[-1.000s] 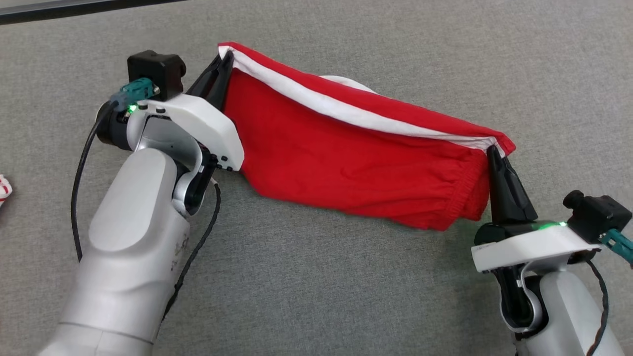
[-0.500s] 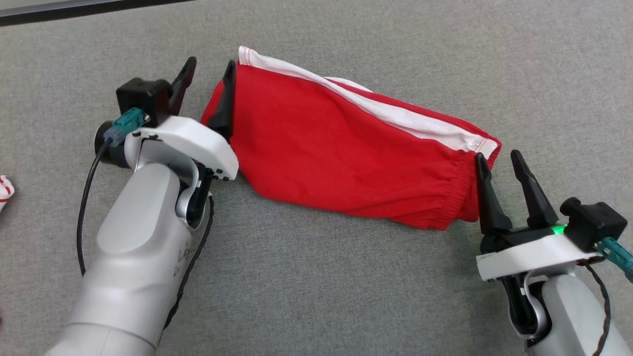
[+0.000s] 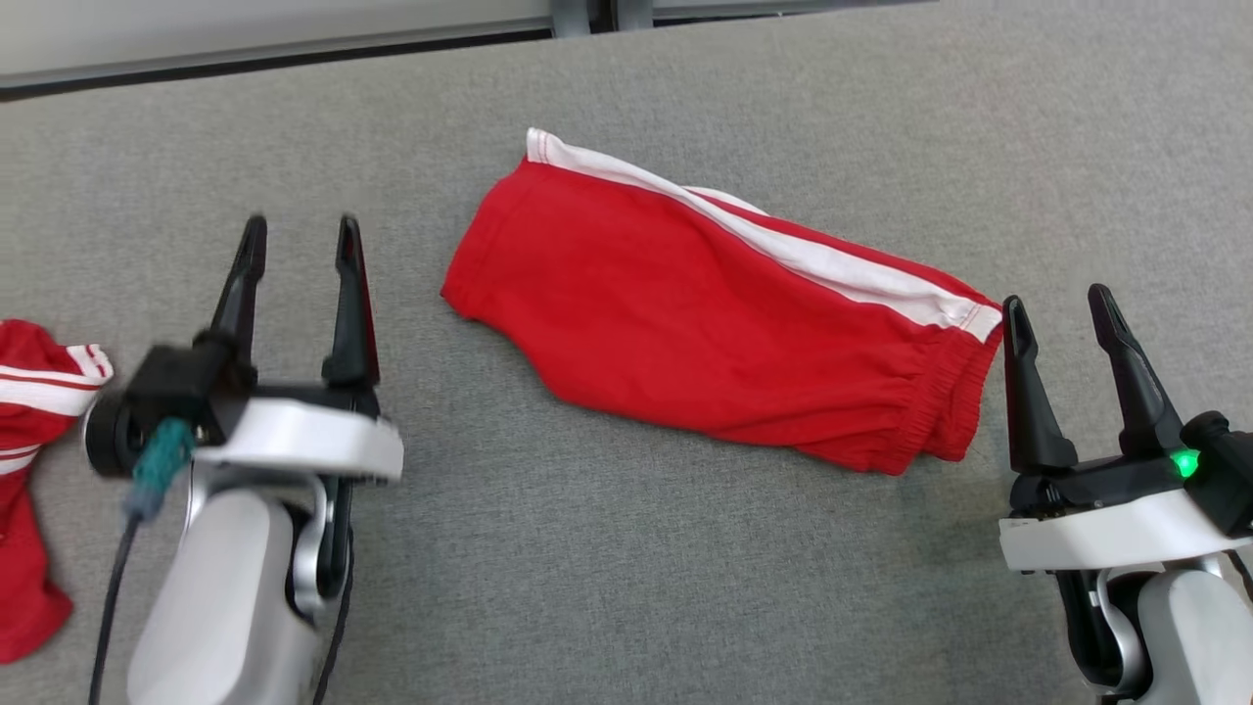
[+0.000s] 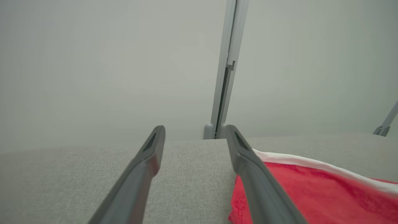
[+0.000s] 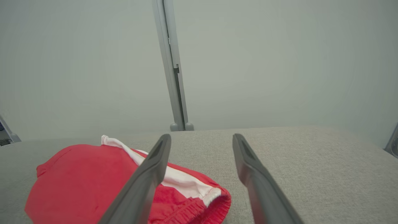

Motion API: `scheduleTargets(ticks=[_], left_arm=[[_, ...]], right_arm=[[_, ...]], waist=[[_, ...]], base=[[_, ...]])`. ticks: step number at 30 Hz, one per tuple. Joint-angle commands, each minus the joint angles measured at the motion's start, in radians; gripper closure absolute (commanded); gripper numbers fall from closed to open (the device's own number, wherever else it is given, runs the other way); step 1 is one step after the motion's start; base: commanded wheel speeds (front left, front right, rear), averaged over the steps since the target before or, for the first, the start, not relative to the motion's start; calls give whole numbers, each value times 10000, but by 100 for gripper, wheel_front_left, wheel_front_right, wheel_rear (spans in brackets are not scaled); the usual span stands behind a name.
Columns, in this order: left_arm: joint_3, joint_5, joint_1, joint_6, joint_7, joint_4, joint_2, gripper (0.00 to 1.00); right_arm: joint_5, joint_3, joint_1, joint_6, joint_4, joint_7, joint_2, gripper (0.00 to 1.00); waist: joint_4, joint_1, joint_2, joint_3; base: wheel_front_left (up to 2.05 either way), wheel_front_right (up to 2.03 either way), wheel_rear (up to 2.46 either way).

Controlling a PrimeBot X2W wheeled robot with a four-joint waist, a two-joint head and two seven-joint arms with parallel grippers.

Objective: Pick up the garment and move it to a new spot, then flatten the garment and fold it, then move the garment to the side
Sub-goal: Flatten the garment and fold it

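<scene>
Garment point(image 3: 685, 333): red shorts, white stripe, gathered waistband, flat on grey woven surface point(image 3: 626, 587); left gripper point(image 3: 301, 227), right gripper point(image 3: 1055, 300) spread.

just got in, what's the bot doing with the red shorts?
Nothing is being held at this moment. The red shorts lie flat on the grey table, apparently folded in half, white side stripe up. The left gripper is open, with a clear gap to the hem end. The right gripper is open, close beside the waistband end. A second red and white garment lies at the table's left edge. Moving the shorts aside looks not yet done.
</scene>
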Motion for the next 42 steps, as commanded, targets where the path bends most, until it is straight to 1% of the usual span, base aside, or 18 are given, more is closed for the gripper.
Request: scheduleTargets(ticks=[1, 6, 11, 18, 28, 31, 33, 37, 38, 40, 42], left_arm=[[77, 153, 372, 131, -9, -284, 79, 0], [147, 203, 1599, 318, -6, -875, 124, 0], [111, 225, 2356, 504, 116, -1297, 174, 0], [42, 196, 2608, 609, 313, -1543, 259, 0], [-67, 134, 2613, 618, 443, -1604, 320, 0], [-261, 88, 2254, 397, 612, -1479, 289, 0], [-505, -58, 1870, 98, 963, -1287, 189, 0], [-1097, -221, 640, -649, 1690, -640, 59, 0], [-1097, -221, 640, -649, 1690, -640, 59, 0], [-1362, -302, -42, -1000, 2136, -9, 8, 0], [-1563, -306, -743, -1254, 2463, 729, -47, 0]], right_arm=[[-75, -79, 134, -3, -141, 111, -82, 0], [-251, -104, 502, -3, -425, 547, -104, 0], [-184, -111, 777, -3, -565, 730, -16, 0], [-132, -162, 937, -3, -674, 801, 48, 0], [-101, -146, 861, -3, -610, 807, 28, 0], [-69, -137, 797, -3, -580, 775, 26, 0], [-66, -126, 728, -3, -612, 787, 37, 0], [-24, -19, 507, -3, -657, 785, 66, 0], [-24, -19, 507, -3, -657, 785, 66, 0], [-16, 81, 406, -3, -657, 772, 89, 0], [0, 123, 311, -3, -647, 771, 112, 0]], waist=[[120, 0, 0, -161], [273, 0, 0, -470], [333, 0, 0, -641], [385, 0, 0, -728], [413, 0, 0, -730], [444, 0, 0, -671], [454, 0, 0, -546], [329, 0, 0, -220], [329, 0, 0, -220], [202, 0, 0, -69], [65, 0, 0, 100]], base=[[0, 0, 0], [0, 0, 0], [0, 0, 0], [0, 0, 0], [0, 0, 0], [0, 0, 0], [0, 0, 0], [0, 0, 0], [0, 0, 0], [0, 0, 0], [0, 0, 0]])
